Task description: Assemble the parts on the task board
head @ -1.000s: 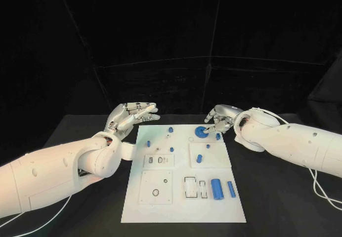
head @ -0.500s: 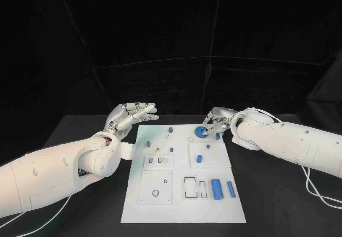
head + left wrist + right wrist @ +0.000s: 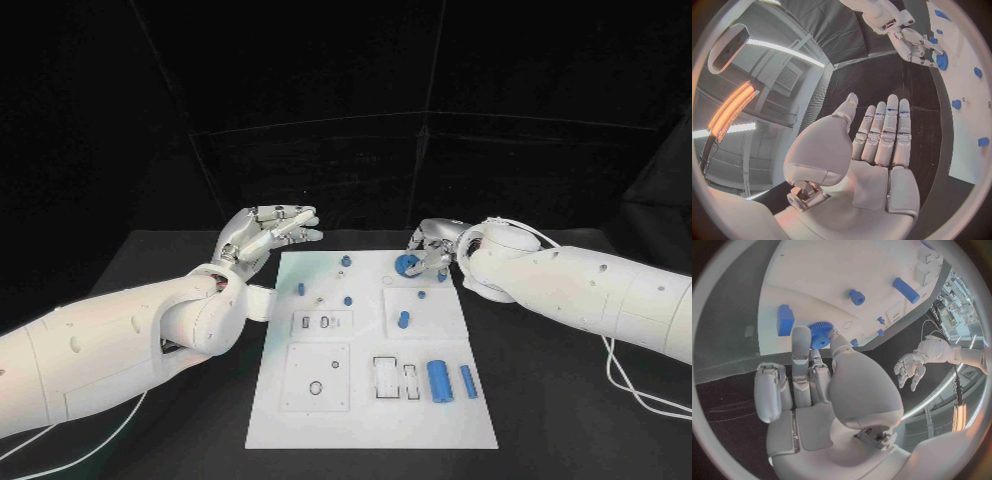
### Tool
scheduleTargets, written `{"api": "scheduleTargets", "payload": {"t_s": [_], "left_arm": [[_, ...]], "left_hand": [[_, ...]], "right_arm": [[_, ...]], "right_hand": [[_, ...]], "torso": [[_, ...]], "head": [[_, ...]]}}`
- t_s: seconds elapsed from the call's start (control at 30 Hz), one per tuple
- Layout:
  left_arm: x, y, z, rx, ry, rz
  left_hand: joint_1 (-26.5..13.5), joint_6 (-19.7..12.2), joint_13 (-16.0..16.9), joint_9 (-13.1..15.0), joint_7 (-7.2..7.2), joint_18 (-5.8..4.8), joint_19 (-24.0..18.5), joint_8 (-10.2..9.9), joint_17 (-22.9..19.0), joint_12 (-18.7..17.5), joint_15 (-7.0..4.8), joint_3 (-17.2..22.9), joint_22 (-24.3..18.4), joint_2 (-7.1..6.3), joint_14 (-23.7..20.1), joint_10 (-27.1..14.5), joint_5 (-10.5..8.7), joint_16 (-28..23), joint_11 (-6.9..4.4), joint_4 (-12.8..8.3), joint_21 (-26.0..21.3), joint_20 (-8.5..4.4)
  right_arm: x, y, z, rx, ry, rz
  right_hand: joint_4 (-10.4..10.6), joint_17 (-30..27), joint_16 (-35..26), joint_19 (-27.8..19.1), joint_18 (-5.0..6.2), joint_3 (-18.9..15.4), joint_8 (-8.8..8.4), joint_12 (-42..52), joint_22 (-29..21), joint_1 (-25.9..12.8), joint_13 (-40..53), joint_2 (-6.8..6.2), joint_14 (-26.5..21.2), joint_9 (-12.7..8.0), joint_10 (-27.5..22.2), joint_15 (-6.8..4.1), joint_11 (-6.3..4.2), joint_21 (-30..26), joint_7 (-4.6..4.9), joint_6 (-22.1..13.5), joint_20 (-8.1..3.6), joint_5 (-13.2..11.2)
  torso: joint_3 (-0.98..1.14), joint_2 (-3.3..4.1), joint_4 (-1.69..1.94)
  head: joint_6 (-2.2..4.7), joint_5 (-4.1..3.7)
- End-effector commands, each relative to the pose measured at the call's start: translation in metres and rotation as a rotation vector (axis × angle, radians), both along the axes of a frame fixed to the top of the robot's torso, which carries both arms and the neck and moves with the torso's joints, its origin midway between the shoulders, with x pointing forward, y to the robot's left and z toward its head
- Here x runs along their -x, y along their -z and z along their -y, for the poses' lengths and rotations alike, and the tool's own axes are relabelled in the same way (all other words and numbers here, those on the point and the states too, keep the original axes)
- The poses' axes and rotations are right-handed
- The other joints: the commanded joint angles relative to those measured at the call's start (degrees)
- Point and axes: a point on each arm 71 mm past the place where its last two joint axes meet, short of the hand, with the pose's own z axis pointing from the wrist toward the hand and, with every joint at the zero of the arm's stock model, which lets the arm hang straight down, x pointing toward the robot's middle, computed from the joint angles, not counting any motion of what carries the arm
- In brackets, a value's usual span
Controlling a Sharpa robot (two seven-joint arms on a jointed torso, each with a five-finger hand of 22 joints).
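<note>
The white task board [image 3: 368,400] lies in the middle of the black table. A blue gear [image 3: 408,265] sits at its far right part, and my right hand [image 3: 437,244] pinches it between thumb and a finger. The right wrist view has that gear [image 3: 820,334] at the fingertips, next to a blue block [image 3: 786,320]. My left hand [image 3: 268,232] hovers off the board's far left corner, fingers stretched out and holding nothing; its bare palm [image 3: 873,160] is plain in the left wrist view, with the right hand [image 3: 914,42] at the gear [image 3: 942,61] beyond.
Two blue cylinders [image 3: 437,381] [image 3: 469,383] lie at the board's near right beside white slots [image 3: 387,380]. A blue oblong piece [image 3: 404,321] and small pegs [image 3: 346,262] [image 3: 302,290] stand farther up. Cables [image 3: 642,385] trail on the table at right.
My right arm has swung slightly toward the board while its hand stays on the blue gear. The left hand has hardly moved.
</note>
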Motion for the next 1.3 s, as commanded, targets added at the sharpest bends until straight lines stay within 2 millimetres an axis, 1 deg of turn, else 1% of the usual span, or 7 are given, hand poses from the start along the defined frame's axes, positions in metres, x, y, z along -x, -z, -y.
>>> {"api": "scheduleTargets", "payload": {"t_s": [0.03, 0.2, 0.57, 0.73, 0.83, 1.03, 1.3], "left_arm": [[0.000, -0.001, 0.002, 0.005, 0.014, 0.007], [0.000, -0.001, 0.002, 0.005, 0.013, 0.007], [-0.001, -0.001, 0.002, 0.004, 0.013, 0.006], [0.000, -0.001, 0.002, 0.004, 0.013, 0.006], [0.000, -0.001, 0.001, 0.004, 0.013, 0.006], [0.000, -0.001, 0.001, 0.004, 0.013, 0.005], [0.000, -0.001, 0.000, 0.004, 0.013, 0.004]], "left_hand": [[0.0, 0.4, 0.0, 0.0, -0.14, 0.44, 0.6, -0.3, -0.1, -0.2, 0.10, 0.0, -0.1, 0.54, 0.3, 0.2, 0.17, -0.4, 0.00, -0.4, -0.3, -0.01], [0.0, 0.4, 0.0, 0.0, -0.14, 0.43, 0.6, -0.3, -0.1, -0.2, 0.09, 0.0, -0.1, 0.54, 0.3, 0.3, 0.17, -0.4, -0.01, -0.5, -0.3, -0.02], [0.0, 0.4, 0.0, 0.0, -0.13, 0.43, 0.6, -0.3, -0.1, -0.3, 0.09, 0.0, -0.1, 0.53, 0.3, 0.3, 0.17, -0.5, 0.00, -0.5, -0.4, -0.02], [0.0, 0.4, 0.0, 0.0, -0.13, 0.43, 0.6, -0.3, -0.1, -0.3, 0.09, 0.0, -0.1, 0.53, 0.3, 0.3, 0.17, -0.5, 0.00, -0.5, -0.4, -0.02], [0.0, 0.4, 0.0, 0.0, -0.13, 0.43, 0.6, -0.3, -0.1, -0.3, 0.09, 0.0, -0.1, 0.53, 0.3, 0.3, 0.17, -0.5, 0.00, -0.5, -0.4, -0.02], [0.0, 0.4, 0.0, 0.0, -0.13, 0.43, 0.6, -0.3, -0.1, -0.3, 0.09, 0.0, -0.1, 0.53, 0.3, 0.3, 0.17, -0.5, 0.00, -0.5, -0.4, -0.02], [0.0, 0.4, 0.0, 0.0, -0.10, 0.43, 0.6, -0.4, -0.1, -0.3, 0.10, 0.0, -0.2, 0.53, 0.3, 0.3, 0.17, -0.5, 0.01, -0.5, -0.4, -0.03]], "right_arm": [[-0.001, 0.001, 0.002, 0.057, 0.012, -0.005], [-0.002, 0.001, 0.001, 0.062, 0.018, -0.004], [-0.001, 0.001, -0.001, 0.058, 0.011, 0.000], [-0.001, -0.001, -0.004, 0.042, 0.004, 0.028], [0.001, -0.005, -0.007, 0.029, -0.005, 0.092], [0.008, -0.015, -0.019, 0.000, -0.047, 0.228], [0.024, -0.021, -0.045, -0.024, -0.116, 0.264]], "right_hand": [[-0.3, -0.1, -0.3, 1.8, -1.00, 0.0, 0.24, 0.2, 7.7, 0.6, 6.7, 0.22, 0.1, 0.0, 1.0, 0.26, -0.15, 0.3, -0.08, -0.2, -0.01, -0.1], [-0.4, -0.1, -0.3, 1.9, -1.01, 0.2, 0.35, 0.3, 7.8, 0.8, 6.7, 0.61, 0.1, 0.0, 1.0, 0.25, -0.16, 0.3, -0.07, -0.1, -0.02, 0.0], [-0.9, -0.1, -0.3, 2.3, -1.14, 2.3, 2.11, 1.6, 8.4, 1.7, 8.5, 3.13, 0.1, 0.4, 2.0, -0.01, -0.54, 0.5, -0.51, 3.9, -0.22, -1.2], [-1.9, -0.1, -0.4, 2.5, -1.20, 4.9, 3.45, 2.5, 8.8, 3.2, 9.6, 5.41, 0.1, 0.8, 2.7, -0.87, -1.66, 0.7, -1.91, 8.2, -0.85, -3.1], [-2.8, -0.2, -0.4, 2.7, -1.31, 6.4, 3.80, 2.8, 9.3, 4.1, 10.0, 6.07, 0.1, 1.1, 3.0, -1.32, -2.25, 0.8, -2.58, 9.8, -1.30, -3.2], [-3.6, -0.2, -0.5, 3.3, -1.52, 7.6, 3.69, 3.5, 10.2, 4.1, 10.8, 5.88, 0.1, 1.2, 3.6, -1.64, -2.62, 1.2, -2.98, 11.0, -1.71, -3.4], [-3.6, -0.2, -0.5, 3.4, -1.54, 8.1, 3.19, 3.4, 10.3, 3.2, 10.8, 5.38, 0.1, 1.1, 3.6, -1.68, -2.62, 1.2, -2.92, 11.0, -1.82, -3.6]], "torso": [[0.00, -0.03, -0.06], [0.01, -0.02, -0.09], [0.01, -0.05, -0.07], [0.03, -0.05, -0.10], [0.04, -0.06, -0.09], [0.03, -0.11, -0.03], [0.00, -0.09, 0.10]], "head": [[-0.08, -0.04], [-0.18, -0.01], [-0.29, -0.05], [-0.39, -0.03], [-0.37, -0.04], [-0.29, -0.03], [-0.27, 0.18]]}}
